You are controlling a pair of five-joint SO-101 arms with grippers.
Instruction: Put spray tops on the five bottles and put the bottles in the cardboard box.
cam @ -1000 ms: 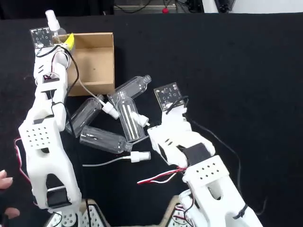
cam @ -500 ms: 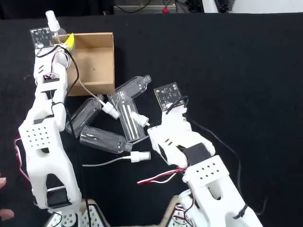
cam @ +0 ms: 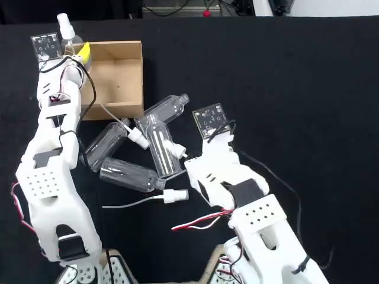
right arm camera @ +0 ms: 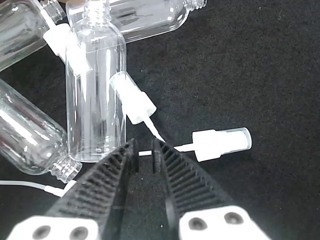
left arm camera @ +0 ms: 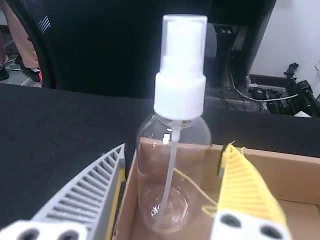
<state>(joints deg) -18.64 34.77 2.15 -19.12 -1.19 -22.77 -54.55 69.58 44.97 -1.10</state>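
Note:
A clear bottle with a white spray top (left arm camera: 172, 100) stands upright in the far left corner of the cardboard box (cam: 118, 74). The bottle (cam: 65, 25) also rises beside my left arm in the high view. My left gripper (left arm camera: 176, 147) is open, its grey and yellow fingers on either side of the bottle and apart from it. Several topless bottles (cam: 160, 148) lie on the mat in front of the box. Four loose spray tops (cam: 174, 195) lie among them. My right gripper (right arm camera: 144, 145) hovers over one top's thin tube (right arm camera: 172, 148), its black fingers a narrow gap apart.
The black mat (cam: 296, 89) stretches bare to the right of the bottles. The box's inside wall (left arm camera: 280, 170) runs beside the yellow finger. Red and white wires (cam: 198, 223) trail from the right arm's base.
My left arm has shifted slightly to the left, while the capped bottle stays standing in the box corner. The right arm has not moved.

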